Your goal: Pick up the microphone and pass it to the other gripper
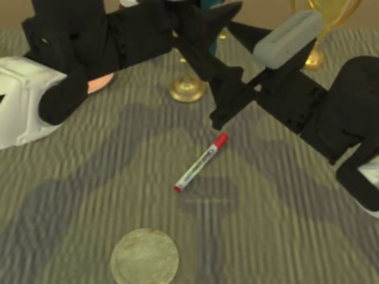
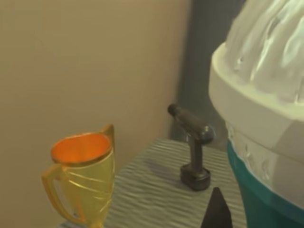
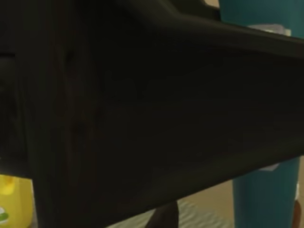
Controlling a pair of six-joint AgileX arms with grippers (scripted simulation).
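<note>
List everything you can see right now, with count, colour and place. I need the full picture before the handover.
teal-handled, white-headed toy microphone: one, teal and white, lifted at the table's far edge, between the two arms
red-capped white marker: one, lying mid-table
gold trophy cups: two, far centre and far right
round grey-green disc: one, near edge
black power drill: one, standing on the table, seen only in the left wrist view
yellow bottle: one, partly visible in the right wrist view
striped olive table: one
left gripper: black, far centre, at the microphone
right gripper: black, grey wrist block, just right of it
</note>
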